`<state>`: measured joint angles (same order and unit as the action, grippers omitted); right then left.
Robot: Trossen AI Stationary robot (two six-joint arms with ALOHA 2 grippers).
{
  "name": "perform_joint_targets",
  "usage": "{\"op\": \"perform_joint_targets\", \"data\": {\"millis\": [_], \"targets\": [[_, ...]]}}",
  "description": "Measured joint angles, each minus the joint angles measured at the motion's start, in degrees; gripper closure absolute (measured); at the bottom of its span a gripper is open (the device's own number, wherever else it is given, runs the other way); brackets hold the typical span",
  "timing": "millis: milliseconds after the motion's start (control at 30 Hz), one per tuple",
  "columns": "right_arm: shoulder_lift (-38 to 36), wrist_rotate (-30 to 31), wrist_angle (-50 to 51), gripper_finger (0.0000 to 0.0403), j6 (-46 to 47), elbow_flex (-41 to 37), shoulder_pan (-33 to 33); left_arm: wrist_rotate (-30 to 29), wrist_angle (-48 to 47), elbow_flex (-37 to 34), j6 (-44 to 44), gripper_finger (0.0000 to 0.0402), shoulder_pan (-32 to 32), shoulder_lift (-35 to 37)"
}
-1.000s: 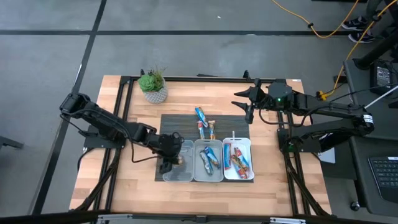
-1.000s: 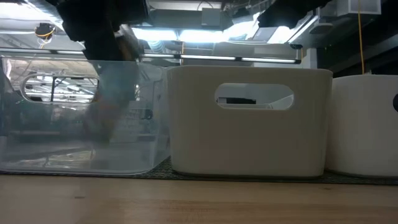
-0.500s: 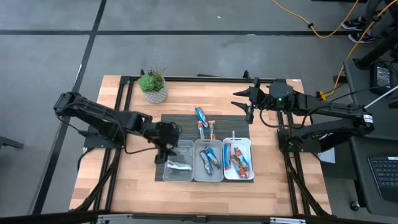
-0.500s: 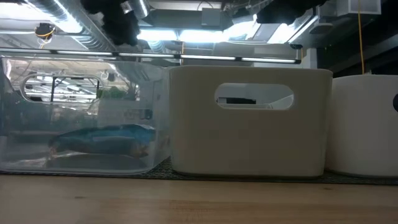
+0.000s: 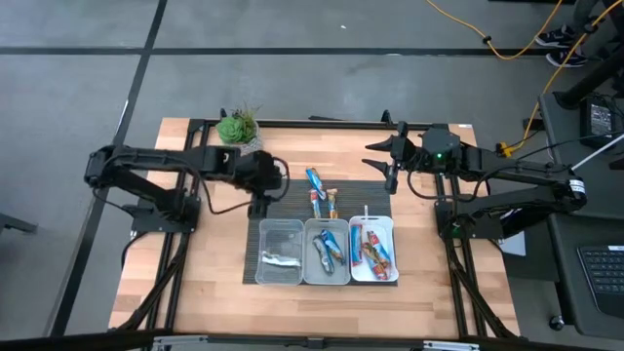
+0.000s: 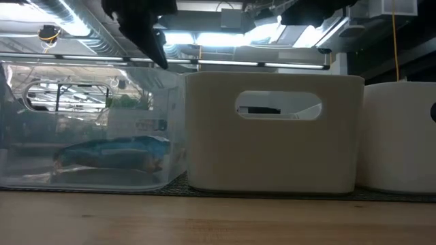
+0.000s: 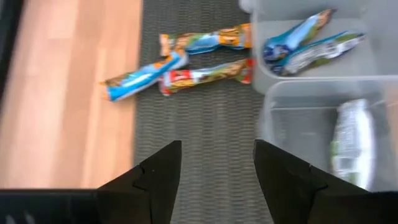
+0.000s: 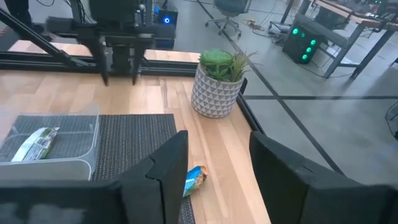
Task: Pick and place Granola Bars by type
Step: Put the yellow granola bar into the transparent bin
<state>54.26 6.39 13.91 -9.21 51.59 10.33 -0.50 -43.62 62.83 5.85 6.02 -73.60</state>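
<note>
Robotics lab, grey floor, office chair, workbench, yellow cables, ceiling ducts

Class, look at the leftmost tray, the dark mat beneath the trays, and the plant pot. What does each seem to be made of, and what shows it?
Leftmost tray: probably clear glossy plastic; the silvery-white bar shows through its wall in the low view.
Dark mat: seemingly woven or ribbed fabric or rubber, matte; fine ridges cover it.
Plant pot: possibly ceramic or concrete, matte white with a dark geometric pattern.
</note>
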Motion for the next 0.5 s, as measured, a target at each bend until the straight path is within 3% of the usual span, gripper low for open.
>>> {"op": "perform_joint_targets", "data": {"millis": [233,500], "targets": [[0.0,0.0,0.0,0.0229,1.4,0.0,0.0,-0.1,0.4,0.1,9.9,0.0208,6.1,-3.2],[0.0,0.0,-0.9,0.0229,2.9,-2.3,0.0,-0.9,5.4,0.6,18.0,0.0207,7.7,-10.7]]}}
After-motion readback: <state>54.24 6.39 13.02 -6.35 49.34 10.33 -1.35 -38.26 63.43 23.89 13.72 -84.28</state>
